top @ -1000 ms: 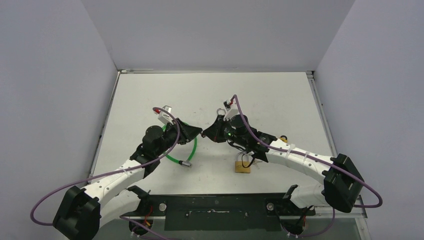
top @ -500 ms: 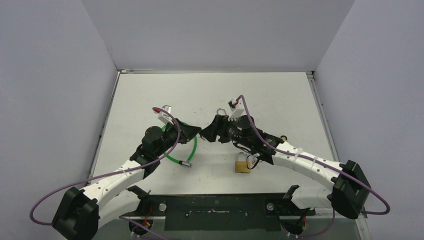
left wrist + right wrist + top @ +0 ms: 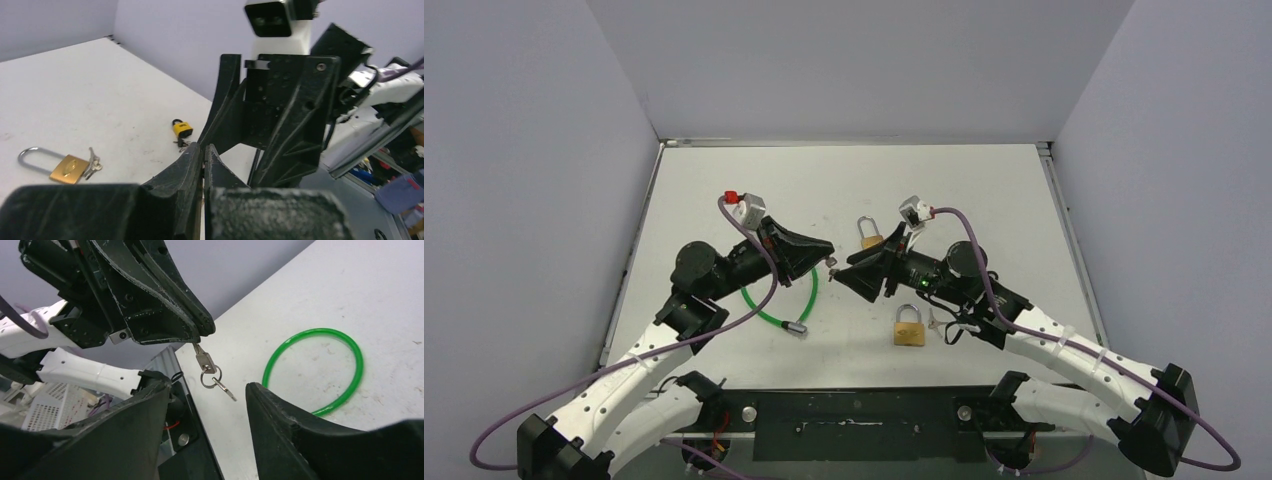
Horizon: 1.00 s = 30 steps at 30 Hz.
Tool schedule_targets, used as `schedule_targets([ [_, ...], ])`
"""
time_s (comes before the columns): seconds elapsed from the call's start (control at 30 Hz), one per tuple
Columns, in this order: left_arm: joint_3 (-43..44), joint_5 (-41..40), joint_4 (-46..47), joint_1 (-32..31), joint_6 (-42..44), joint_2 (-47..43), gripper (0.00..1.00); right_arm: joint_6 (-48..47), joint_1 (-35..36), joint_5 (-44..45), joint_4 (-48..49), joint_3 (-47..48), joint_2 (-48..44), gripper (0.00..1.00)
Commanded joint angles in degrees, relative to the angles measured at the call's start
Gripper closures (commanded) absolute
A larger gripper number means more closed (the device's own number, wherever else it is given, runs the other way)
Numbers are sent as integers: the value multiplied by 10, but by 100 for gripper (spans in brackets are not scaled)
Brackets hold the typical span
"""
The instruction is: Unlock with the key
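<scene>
Left arm [image 3: 629, 372], right arm [image 3: 1064, 345]: white link shells, black joints and bases. Purple cable [image 3: 773, 278] along each. Fingers [image 3: 172, 177] black, grainy. Left camera [image 3: 749, 211] white, red tip.

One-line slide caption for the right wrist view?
The left claw, shut on a key with its ring dangling, faces the open right claw; green cable loop lies on the table.

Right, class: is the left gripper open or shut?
Shut. The left gripper pinches the key, which hangs from its closed fingertips.

Robotics lab cell: white table [image 3: 974, 190], plain grey walls [image 3: 854, 70]
</scene>
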Motion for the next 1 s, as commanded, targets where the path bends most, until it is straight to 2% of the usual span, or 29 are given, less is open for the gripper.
schedule_targets([
  [0.0,33,101,59,-3,-36,10,100,25,-2,-70,125,-22,-5,46],
  [0.13,28,116,90,-4,-74,7,100,61,-1,-94,197,-43,-6,55],
  [0.33,25,124,102,-4,-108,10,100,77,0,-94,218,-55,-7,57],
  [0.47,17,122,115,-4,-123,10,100,89,0,-96,228,-60,-5,75],
  [0.53,9,121,131,-5,-132,8,100,94,-1,-96,241,-65,-7,80],
  [0.77,-12,119,192,-8,-176,20,100,96,0,-87,253,-70,-3,74],
  [0.8,-19,119,211,-9,-187,21,100,94,0,-87,256,-69,-1,77],
  [0.9,-42,106,267,-10,-221,20,100,91,-1,-111,263,-65,11,100],
  [0.97,-46,99,275,-10,-225,19,100,96,0,-114,274,-71,11,100],
])
